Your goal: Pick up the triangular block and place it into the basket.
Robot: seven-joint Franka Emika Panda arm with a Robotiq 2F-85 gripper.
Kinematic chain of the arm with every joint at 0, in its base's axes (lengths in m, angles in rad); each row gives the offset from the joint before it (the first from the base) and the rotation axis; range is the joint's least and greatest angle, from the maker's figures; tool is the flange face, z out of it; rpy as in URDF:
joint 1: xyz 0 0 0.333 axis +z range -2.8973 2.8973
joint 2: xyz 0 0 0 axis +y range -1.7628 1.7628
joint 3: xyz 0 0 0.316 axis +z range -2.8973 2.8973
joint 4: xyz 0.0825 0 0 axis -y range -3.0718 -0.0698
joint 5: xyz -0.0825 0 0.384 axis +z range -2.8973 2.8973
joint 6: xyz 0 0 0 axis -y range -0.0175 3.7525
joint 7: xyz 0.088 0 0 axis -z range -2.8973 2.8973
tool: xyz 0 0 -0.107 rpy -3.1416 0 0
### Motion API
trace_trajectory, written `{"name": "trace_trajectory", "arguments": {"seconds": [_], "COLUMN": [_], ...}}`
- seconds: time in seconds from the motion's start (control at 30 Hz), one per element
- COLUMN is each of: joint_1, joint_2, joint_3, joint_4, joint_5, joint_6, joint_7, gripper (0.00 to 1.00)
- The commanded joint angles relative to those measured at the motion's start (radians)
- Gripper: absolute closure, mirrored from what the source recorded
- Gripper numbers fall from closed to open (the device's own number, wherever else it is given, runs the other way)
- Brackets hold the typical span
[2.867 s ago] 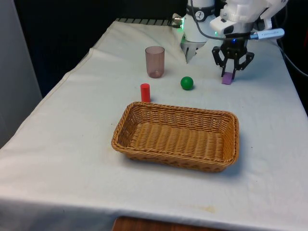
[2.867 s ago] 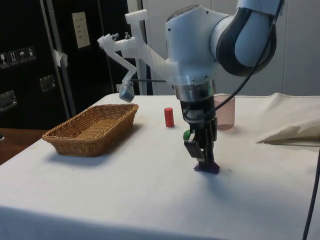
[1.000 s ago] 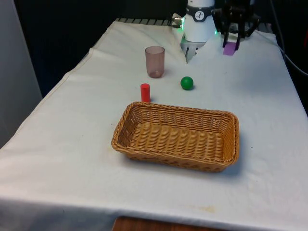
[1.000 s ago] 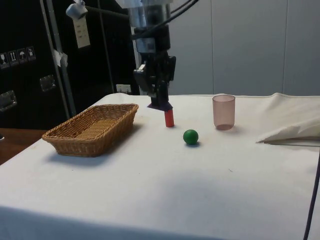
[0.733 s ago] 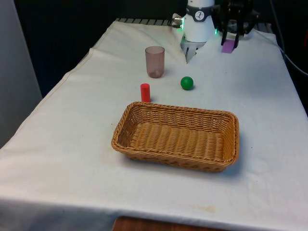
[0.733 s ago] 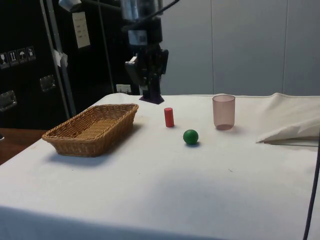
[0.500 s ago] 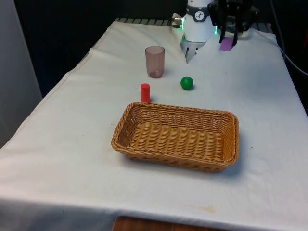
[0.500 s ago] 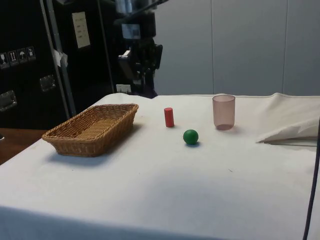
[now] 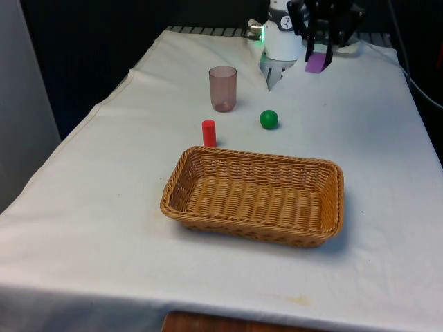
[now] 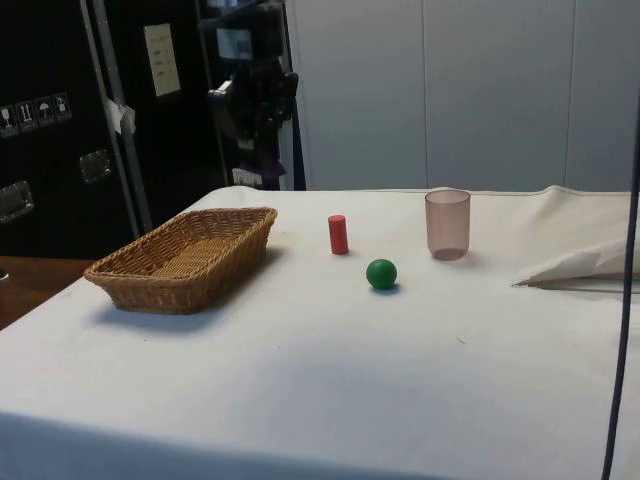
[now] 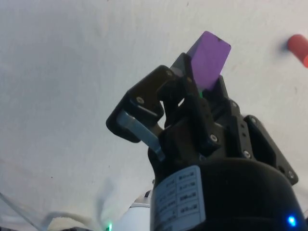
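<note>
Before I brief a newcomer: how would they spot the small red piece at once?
Start at the wicker basket mid-table. Just beyond its far corner on the front view's left stands the red cylinder, upright, nearer than the pink cup. Its neighbour, the green ball, is round.

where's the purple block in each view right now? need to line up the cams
Front view: purple block held in the gripper, in the air near the table's far end, towards the front view's right of the pink cup.
Side view: the gripper is high above the basket's far end; the block itself is too dark to make out.
Wrist view: block pinched between the fingers.
Shared landmark: red cylinder.
</note>
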Motion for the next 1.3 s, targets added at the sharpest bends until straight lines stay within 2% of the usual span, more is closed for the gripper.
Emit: {"name": "trace_trajectory", "arguments": {"seconds": [0.0,0.03,0.1,0.17,0.2,0.37,0.43,0.47,0.67,0.7,0.73,0.77,0.9,0.97,1.0,1.03,1.2,1.23,1.27], "joint_1": [-0.001,-0.005,-0.008,-0.005,-0.009,-0.015,-0.011,-0.017,-0.023,-0.023,-0.017,-0.024,-0.028,-0.029,-0.022,-0.029,-0.037,-0.029,-0.038], "joint_2": [0.009,0.031,0.049,0.056,0.066,0.114,0.121,0.139,0.199,0.199,0.200,0.216,0.256,0.289,0.282,0.298,0.367,0.363,0.379], "joint_3": [-0.003,-0.007,-0.015,-0.020,-0.021,-0.042,-0.049,-0.052,-0.076,-0.076,-0.083,-0.082,-0.095,-0.106,-0.112,-0.108,-0.122,-0.130,-0.124], "joint_4": [0.010,0.035,0.056,0.062,0.075,0.132,0.139,0.161,0.231,0.231,0.231,0.250,0.292,0.324,0.318,0.334,0.398,0.395,0.408], "joint_5": [0.000,0.017,0.019,0.004,0.021,0.027,0.014,0.029,0.036,0.036,0.020,0.038,0.048,0.055,0.042,0.057,0.076,0.063,0.080], "joint_6": [0.000,-0.005,-0.005,0.000,-0.006,-0.007,0.000,-0.008,-0.008,-0.008,0.000,-0.008,-0.006,-0.003,0.001,-0.002,0.004,0.003,0.005], "joint_7": [-0.004,-0.023,-0.033,-0.025,-0.041,-0.068,-0.062,-0.080,-0.109,-0.109,-0.098,-0.116,-0.133,-0.146,-0.135,-0.148,-0.171,-0.161,-0.175], "gripper": [0.67,0.67,0.67,0.67,0.67,0.67,0.67,0.67,0.67,0.67,0.67,0.67,0.67,0.67,0.67,0.67,0.67,0.67,0.67]}}
